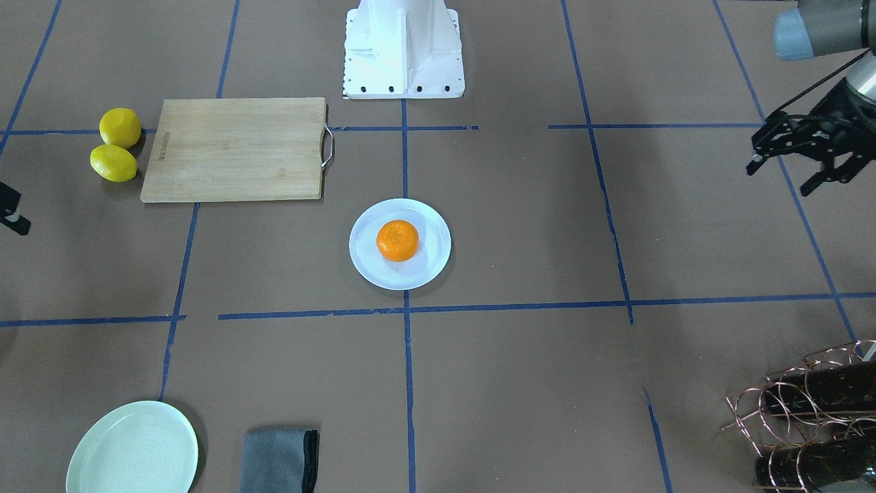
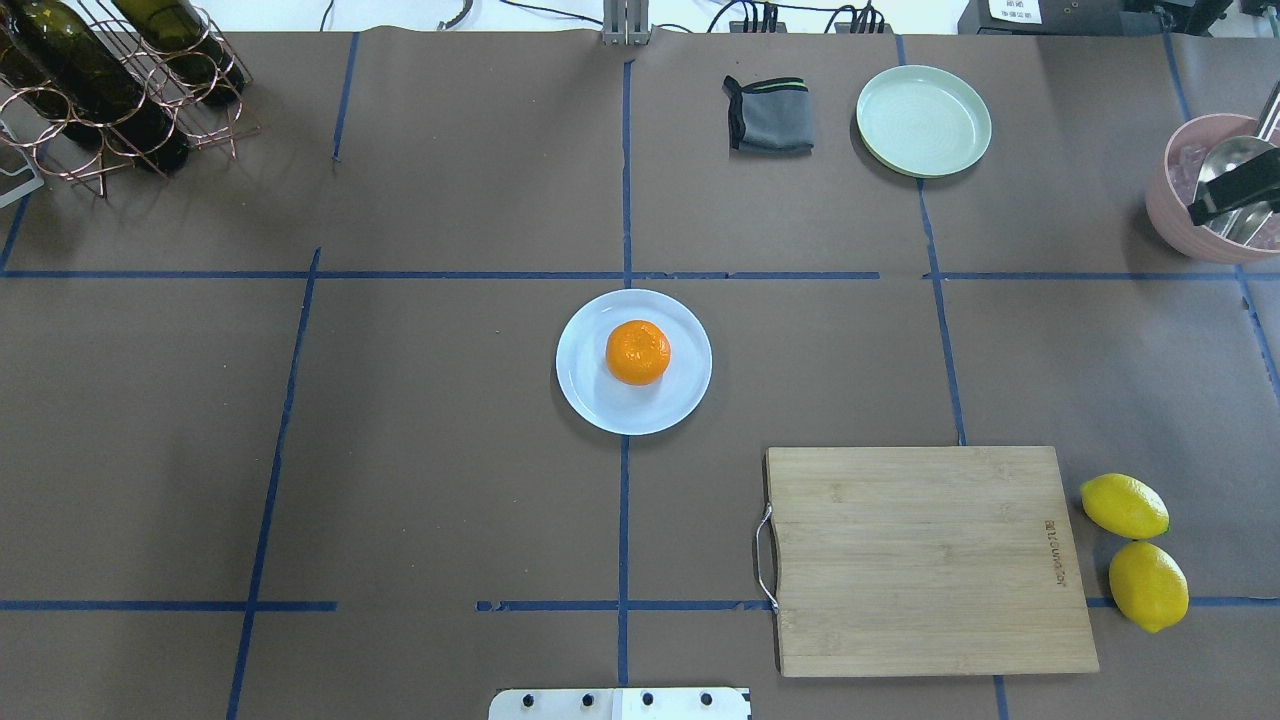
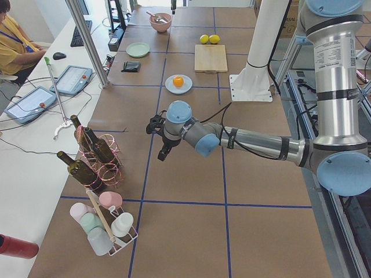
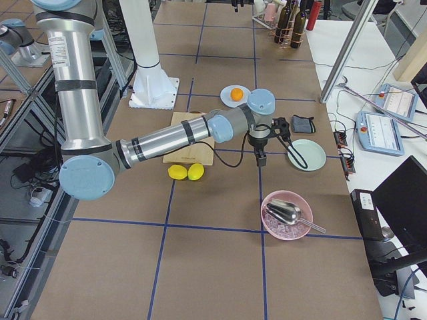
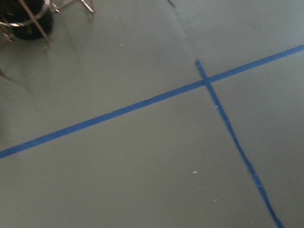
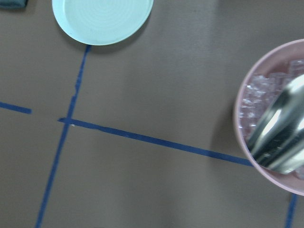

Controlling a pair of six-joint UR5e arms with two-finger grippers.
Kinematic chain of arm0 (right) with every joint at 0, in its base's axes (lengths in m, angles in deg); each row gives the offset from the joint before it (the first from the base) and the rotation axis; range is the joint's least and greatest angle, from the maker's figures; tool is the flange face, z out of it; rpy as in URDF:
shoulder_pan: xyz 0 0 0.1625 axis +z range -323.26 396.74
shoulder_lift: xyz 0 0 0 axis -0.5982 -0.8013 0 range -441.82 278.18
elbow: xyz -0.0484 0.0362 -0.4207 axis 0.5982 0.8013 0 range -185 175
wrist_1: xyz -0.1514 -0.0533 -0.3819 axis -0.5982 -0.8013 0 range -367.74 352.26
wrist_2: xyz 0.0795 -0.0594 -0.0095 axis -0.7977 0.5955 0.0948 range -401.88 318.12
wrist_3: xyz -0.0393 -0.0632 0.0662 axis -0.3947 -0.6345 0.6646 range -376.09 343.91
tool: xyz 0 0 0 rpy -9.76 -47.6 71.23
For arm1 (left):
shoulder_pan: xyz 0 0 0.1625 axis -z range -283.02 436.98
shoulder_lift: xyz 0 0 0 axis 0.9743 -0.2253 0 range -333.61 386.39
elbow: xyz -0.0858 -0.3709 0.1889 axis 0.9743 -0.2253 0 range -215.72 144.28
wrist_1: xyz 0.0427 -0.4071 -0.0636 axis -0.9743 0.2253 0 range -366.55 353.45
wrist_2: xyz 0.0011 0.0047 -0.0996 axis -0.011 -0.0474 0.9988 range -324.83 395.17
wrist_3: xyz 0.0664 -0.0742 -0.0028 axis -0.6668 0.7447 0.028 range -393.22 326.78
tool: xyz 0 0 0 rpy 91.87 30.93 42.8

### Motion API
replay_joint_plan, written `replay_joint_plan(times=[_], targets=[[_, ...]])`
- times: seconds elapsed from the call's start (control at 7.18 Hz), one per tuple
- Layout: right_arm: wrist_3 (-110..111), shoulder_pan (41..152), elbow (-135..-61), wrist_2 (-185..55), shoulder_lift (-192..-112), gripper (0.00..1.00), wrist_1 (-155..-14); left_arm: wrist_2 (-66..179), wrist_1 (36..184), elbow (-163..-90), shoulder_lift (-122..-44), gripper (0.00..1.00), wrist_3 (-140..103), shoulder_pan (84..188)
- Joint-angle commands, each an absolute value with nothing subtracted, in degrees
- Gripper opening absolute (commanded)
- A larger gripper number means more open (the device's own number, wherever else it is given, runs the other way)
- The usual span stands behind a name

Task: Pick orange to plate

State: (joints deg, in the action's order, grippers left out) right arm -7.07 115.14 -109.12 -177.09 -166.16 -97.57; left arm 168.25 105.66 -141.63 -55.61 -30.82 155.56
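The orange (image 1: 397,240) (image 2: 638,352) rests in the middle of the pale bluish-white plate (image 1: 428,266) (image 2: 598,402) at the table's centre, with no gripper touching it. My left gripper (image 1: 786,174) hovers far off to the side, near the wine rack, its fingers spread open and empty. In the exterior left view that left gripper (image 3: 160,136) hangs above bare table. My right gripper (image 2: 1235,188) shows only partly at the frame edge, over the pink bowl; it is open and empty. Both wrist views show only table, tape, part of the wine rack, a bit of the cloth and other dishes.
A wooden cutting board (image 2: 925,560) lies near the robot's right side, two lemons (image 2: 1124,505) beside it. A mint-green plate (image 2: 923,120), a grey cloth (image 2: 770,115) and a pink bowl (image 2: 1185,215) with a scoop stand far right. The bottle rack (image 2: 100,90) is far left.
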Motion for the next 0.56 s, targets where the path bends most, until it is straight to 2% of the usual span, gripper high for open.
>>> replay_joint_plan(times=[0.0, 0.14, 0.28, 0.42], targets=[[-28.49, 122.58, -108.11, -175.74, -166.20, 1.00, -111.93, 168.32, 87.55, -138.23, -60.51, 1.00, -50.75, 167.73], [-34.74, 124.61, -104.53, -176.52, -166.29, 1.00, -113.89, 168.93, 82.27, -136.38, -62.37, 1.00, -51.15, 167.94], [-36.02, 124.81, -103.54, -176.88, -167.16, 1.00, -114.00, 169.03, 74.39, -136.62, -65.17, 1.00, -51.24, 168.38], [-35.69, 125.68, -103.53, -176.79, -167.25, 1.00, -114.35, 169.20, 73.18, -136.10, -65.02, 1.00, -50.72, 168.39]])
